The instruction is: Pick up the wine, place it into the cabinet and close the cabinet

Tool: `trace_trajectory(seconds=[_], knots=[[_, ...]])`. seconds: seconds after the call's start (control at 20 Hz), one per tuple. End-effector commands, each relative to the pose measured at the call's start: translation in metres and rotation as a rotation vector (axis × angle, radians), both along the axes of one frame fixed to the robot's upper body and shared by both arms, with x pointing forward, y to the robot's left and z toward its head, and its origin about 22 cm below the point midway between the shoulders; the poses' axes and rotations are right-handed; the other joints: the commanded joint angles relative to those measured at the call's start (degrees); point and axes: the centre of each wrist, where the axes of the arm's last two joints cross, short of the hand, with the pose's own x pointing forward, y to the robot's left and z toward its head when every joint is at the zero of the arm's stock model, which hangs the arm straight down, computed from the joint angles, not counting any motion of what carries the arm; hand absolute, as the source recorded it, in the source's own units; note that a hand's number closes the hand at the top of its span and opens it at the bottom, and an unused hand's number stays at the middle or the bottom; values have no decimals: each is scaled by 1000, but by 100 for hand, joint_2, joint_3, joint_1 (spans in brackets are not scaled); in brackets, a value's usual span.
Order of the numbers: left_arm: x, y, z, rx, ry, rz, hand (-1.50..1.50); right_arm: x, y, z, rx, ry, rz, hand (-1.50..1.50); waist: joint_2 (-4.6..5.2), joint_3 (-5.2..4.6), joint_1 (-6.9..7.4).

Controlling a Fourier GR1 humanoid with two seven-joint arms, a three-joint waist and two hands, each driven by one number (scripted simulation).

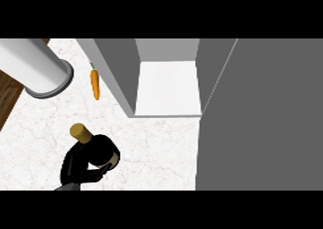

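Observation:
The wine bottle (80,131) is dark with a gold cap and stands at the lower left of the marble counter, leaning slightly. My left hand (83,169) comes in from the lower edge with its fingers curled round the bottle's body, which it partly hides. The cabinet (167,89) stands behind and to the right of the bottle, open, with a bare white floor inside. Its grey door (269,116) is swung out and fills the right side of the view. My right hand does not show.
An orange carrot (95,84) lies on the counter by the cabinet's left wall. A large pale cylinder (31,67) with a grey rim juts in at the upper left. The counter's left edge (4,120) borders dark wood.

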Motion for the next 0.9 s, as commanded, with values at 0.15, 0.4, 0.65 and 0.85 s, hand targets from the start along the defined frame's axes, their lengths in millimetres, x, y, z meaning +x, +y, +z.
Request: trace_trajectory(seconds=[0.15, 0.4, 0.65, 0.85], knots=[[11, -13, -2, 17, 16, -57, 150, 12, -4, -3, -11, -14, -2, -150, 63, -97, -26], [-26, 12, -15, 15, -9, -52, 150, 1, -4, -2, -3, 12, 1, -150, 58, -98, -24], [-73, 20, -25, 6, -12, -8, 150, 0, -4, 4, -9, 12, -11, -150, 50, -97, 12], [-57, 7, -12, -10, -64, -48, 150, 9, -7, 10, -31, 11, 4, -150, 47, -94, 35]])
